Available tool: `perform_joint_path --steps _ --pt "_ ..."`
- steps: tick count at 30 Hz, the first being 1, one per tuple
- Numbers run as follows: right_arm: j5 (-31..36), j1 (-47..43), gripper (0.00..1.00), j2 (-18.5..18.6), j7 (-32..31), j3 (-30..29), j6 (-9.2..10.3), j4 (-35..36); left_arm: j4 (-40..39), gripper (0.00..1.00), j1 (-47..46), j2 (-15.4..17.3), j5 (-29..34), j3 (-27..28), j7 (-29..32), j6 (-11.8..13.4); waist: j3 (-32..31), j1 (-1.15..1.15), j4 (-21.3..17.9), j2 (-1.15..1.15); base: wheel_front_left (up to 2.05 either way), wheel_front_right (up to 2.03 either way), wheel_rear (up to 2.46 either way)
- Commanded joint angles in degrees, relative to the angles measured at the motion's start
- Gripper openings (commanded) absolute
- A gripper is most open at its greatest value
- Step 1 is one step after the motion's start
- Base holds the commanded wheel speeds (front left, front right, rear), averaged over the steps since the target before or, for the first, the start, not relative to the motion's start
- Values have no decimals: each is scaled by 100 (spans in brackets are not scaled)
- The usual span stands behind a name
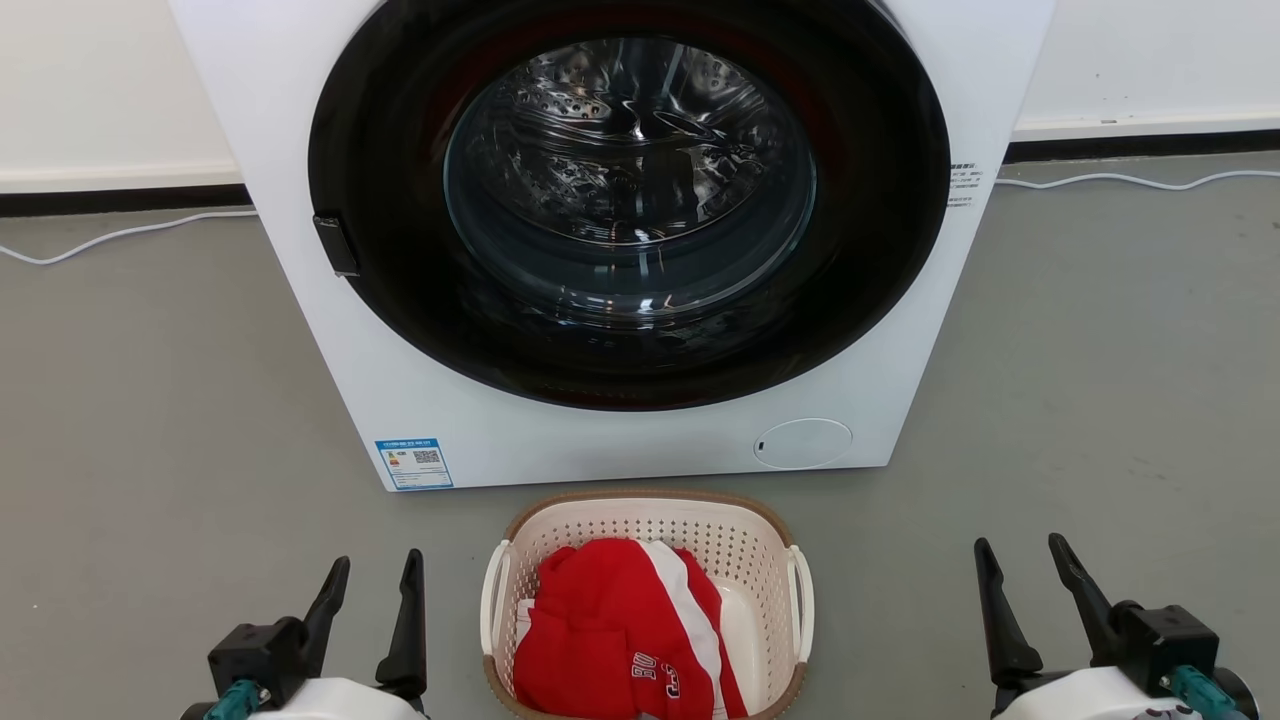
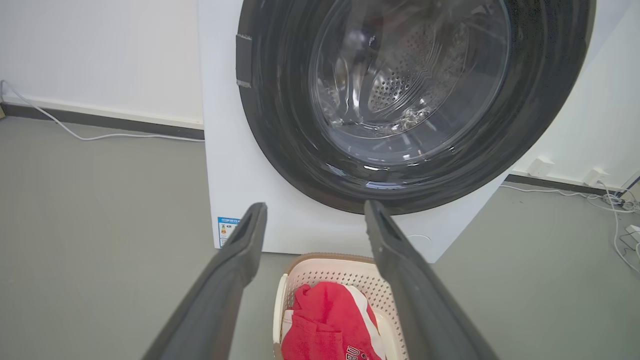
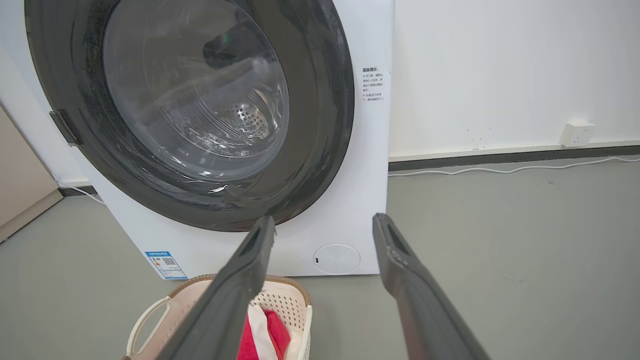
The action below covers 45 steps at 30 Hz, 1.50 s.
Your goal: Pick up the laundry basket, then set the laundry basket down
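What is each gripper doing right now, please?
Left gripper: open, holding nothing, left of the laundry basket.
Right gripper: open, holding nothing, right of the laundry basket.

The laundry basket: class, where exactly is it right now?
In the head view the laundry basket sits on the grey floor at bottom centre, just in front of the washing machine, between the open left gripper and right gripper, touching neither.

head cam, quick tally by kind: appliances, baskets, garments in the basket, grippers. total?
washing machine: 1
laundry basket: 1
red-and-white garment, lying in the basket: 1 visible
grippers: 2, left gripper and right gripper, both open and empty
total: 5
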<state>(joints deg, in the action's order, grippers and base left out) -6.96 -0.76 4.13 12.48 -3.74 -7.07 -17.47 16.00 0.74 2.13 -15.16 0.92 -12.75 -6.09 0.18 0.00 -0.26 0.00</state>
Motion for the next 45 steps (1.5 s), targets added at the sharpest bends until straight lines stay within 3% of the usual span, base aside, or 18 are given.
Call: perform_joint_path --steps 1,9,34,45 --pt "266 310 100 74 132 90 -39 112 -136 100 -192 68 297 153 -105 -32 1 0 -2 0 0 0 0" --pt "757 308 100 68 250 48 -42 65 -125 100 -171 75 707 172 -222 -30 2 0 -19 0 0 0 0" --pt "733 376 100 12 252 -17 -42 -55 -56 100 -218 75 688 151 -225 -43 47 0 -32 0 0 0 0" --pt "645 695 100 -29 252 -49 -42 -107 33 100 -605 75 617 66 -225 -21 629 0 -45 0 0 0 0"
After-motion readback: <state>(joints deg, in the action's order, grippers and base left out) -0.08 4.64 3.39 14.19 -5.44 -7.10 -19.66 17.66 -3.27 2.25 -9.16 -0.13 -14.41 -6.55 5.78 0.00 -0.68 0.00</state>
